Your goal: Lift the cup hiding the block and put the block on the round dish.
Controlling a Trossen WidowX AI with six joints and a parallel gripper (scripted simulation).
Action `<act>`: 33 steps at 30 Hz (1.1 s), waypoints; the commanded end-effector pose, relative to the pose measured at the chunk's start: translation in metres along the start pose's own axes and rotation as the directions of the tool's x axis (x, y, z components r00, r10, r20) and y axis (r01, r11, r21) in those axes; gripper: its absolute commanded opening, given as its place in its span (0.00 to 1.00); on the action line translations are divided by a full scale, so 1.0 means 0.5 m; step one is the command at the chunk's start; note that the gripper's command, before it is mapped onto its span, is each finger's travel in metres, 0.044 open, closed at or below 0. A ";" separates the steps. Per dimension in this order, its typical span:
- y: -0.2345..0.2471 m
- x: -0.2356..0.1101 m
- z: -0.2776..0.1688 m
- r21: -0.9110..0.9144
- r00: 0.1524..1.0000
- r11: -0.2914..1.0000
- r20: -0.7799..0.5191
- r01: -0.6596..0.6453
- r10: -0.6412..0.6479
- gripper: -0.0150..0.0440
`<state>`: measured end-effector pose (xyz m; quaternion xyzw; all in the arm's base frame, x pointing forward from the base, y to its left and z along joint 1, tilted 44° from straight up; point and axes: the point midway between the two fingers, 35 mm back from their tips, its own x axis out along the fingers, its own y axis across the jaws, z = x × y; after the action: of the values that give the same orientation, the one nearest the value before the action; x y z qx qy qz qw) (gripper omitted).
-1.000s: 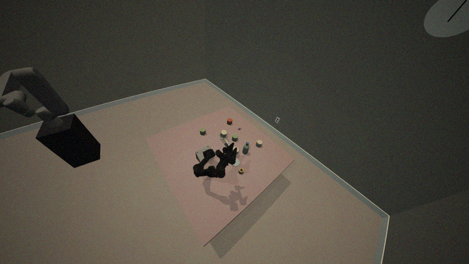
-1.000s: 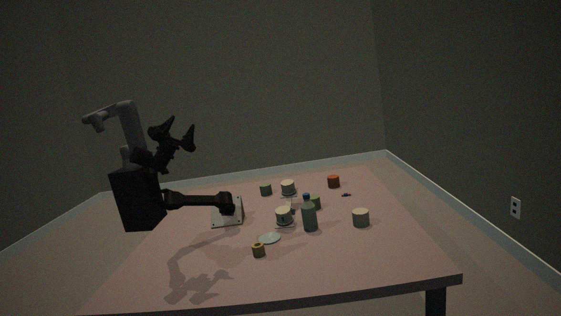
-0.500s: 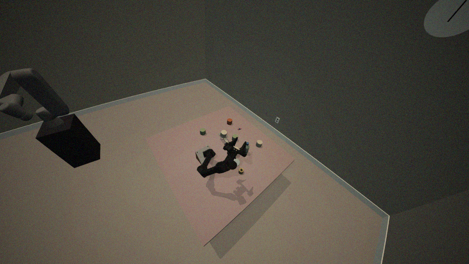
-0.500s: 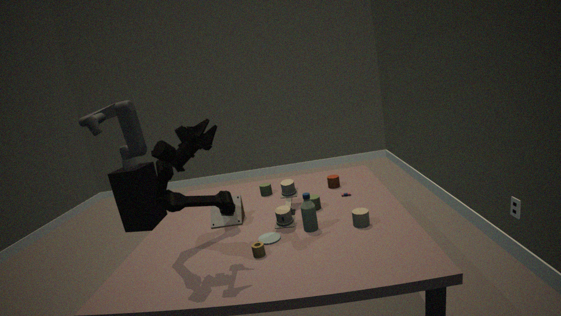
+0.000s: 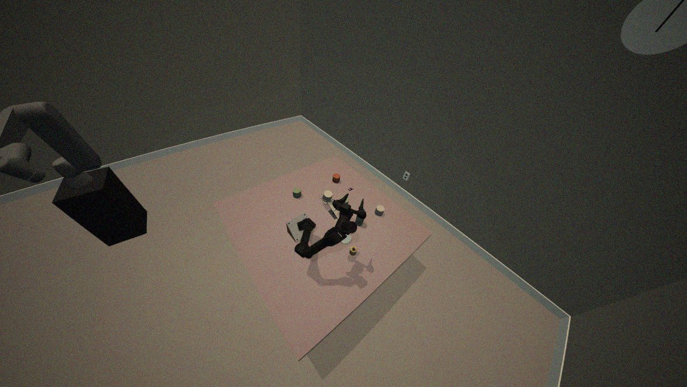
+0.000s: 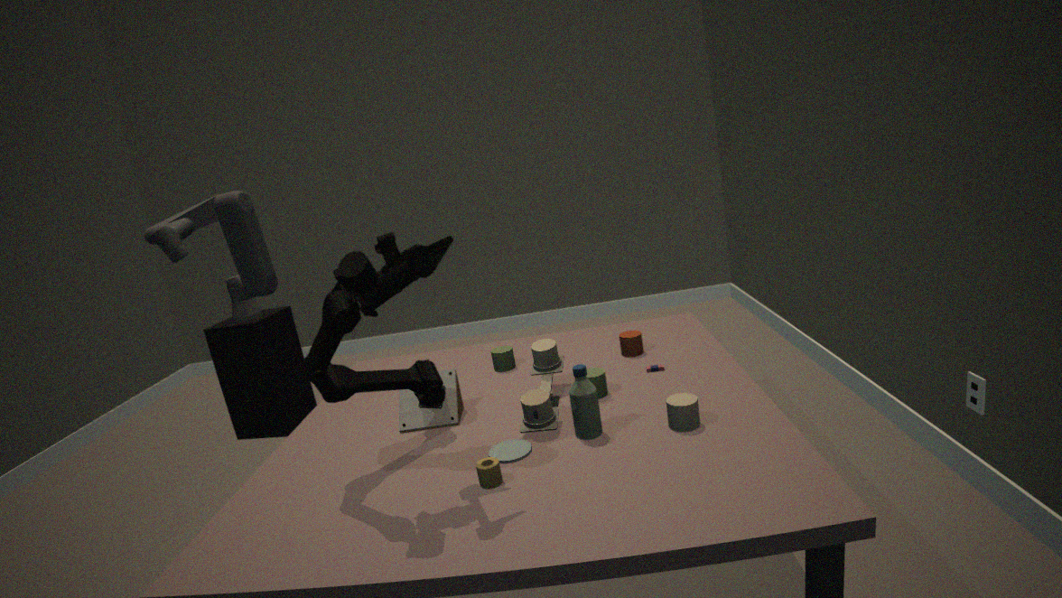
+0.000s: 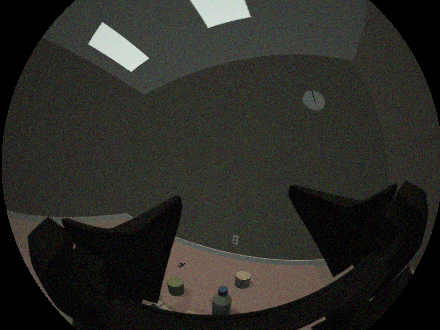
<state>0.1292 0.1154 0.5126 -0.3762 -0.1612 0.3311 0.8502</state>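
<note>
While the arm (image 6: pixel 349 319) stood raised high over the table, we saw its gripper (image 6: pixel 438 248) spread nearly full wide with nothing between the fingers. The pink table (image 6: pixel 668 482) sat in a dim grey room, a pale skirting strip running along the floor edge and a wall socket (image 6: pixel 974 392) on the right wall. The two cream cups were both upright on the balance: near cup (image 6: pixel 536 406) and far cup (image 6: pixel 544 353). The block wasn't visible, so we couldn't tell which cup hid it. The round dish (image 6: pixel 509 450) lay flat just in front of the near cup, beside a yellow ring (image 6: pixel 488 471). A green bottle (image 6: pixel 584 405) stood just right of the near cup. A second grey arm on a dark pedestal (image 6: pixel 260 371) stood behind the table.
</note>
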 end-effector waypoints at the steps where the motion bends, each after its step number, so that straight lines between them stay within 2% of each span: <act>1: 0.031 0.040 -0.039 0.104 0.995 0.993 -0.076 -0.055 0.063 1.00; 8: 0.087 0.095 -0.096 0.254 0.967 0.961 -0.193 -0.113 0.165 1.00; 16: 0.164 0.146 -0.164 0.427 0.898 0.897 -0.342 -0.116 0.278 1.00; 25: 0.268 0.183 -0.238 0.552 0.771 0.833 -0.512 -0.043 0.378 1.00; 33: 0.367 0.191 -0.303 0.575 0.620 0.814 -0.667 0.075 0.414 1.00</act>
<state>0.1992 0.1889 0.3033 -0.2301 0.3157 0.2857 0.8751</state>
